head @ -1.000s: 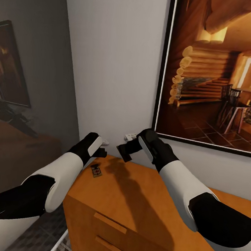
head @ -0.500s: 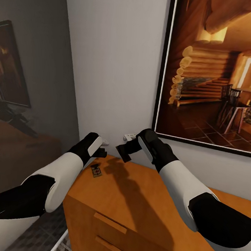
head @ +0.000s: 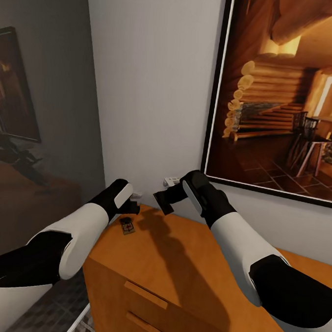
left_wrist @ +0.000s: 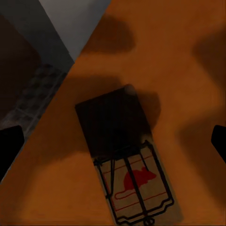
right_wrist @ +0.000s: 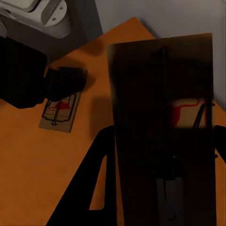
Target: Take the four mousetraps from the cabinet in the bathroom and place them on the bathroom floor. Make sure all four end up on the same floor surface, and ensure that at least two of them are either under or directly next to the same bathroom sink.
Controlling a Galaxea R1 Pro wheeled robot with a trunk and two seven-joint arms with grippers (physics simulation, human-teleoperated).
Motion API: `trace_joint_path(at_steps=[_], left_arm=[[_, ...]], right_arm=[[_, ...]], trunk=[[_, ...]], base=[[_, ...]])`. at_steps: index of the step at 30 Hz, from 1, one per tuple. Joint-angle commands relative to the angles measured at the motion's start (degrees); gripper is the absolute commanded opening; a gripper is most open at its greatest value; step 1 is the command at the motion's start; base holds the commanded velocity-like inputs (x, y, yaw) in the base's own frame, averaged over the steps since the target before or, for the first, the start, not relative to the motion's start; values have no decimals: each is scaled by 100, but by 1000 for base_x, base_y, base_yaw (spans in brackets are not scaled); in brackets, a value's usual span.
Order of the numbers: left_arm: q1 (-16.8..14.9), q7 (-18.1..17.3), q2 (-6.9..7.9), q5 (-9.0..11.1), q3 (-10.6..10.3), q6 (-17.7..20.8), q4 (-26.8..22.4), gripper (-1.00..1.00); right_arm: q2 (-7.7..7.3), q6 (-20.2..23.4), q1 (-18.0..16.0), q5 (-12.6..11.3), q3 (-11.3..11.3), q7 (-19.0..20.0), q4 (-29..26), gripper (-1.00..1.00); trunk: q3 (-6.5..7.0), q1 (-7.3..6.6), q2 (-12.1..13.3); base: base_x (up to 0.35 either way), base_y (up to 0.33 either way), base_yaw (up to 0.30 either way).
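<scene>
Two mousetraps show from the head: one (head: 127,226) flat on the cabinet (head: 179,270) corner under the left gripper (head: 132,207), one (head: 165,201) clamped in the right gripper (head: 167,199). Left wrist — fingers spread wide, trap between them, untouched. Right wrist — held trap fills the foreground.

Dim warm render; soft arm shadows on cabinet (head: 189,265); wrist views dark, blurry.

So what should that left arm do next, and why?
Probably lower a little and close on the mousetrap lying flat on the cabinet. The left gripper hovers open right above it, fingers wide on either side, while the right gripper already holds another mousetrap.
</scene>
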Motion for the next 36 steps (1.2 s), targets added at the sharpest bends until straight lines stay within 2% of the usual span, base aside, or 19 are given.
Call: trace_joint_path(at_steps=[1, 7, 36], left_arm=[[-3, 50, 0, 59, -7, 16, 6, 100], [-3, 72, 8, 64, 8, 22, 215, 100], [-3, 94, -27, 64, 35, -43, 285, 100]], right_arm=[[0, 29, -6, -54, 3, -18, -1, -100], [0, 29, -6, -45, -5, -31, 27, -100], [0, 29, -6, -22, -5, -40, 64, -100]], trunk=[[-7, 0, -4], [-7, 0, -4], [-7, 0, -4]], base=[[0, 0, 0], [0, 0, 0], [0, 0, 0]])
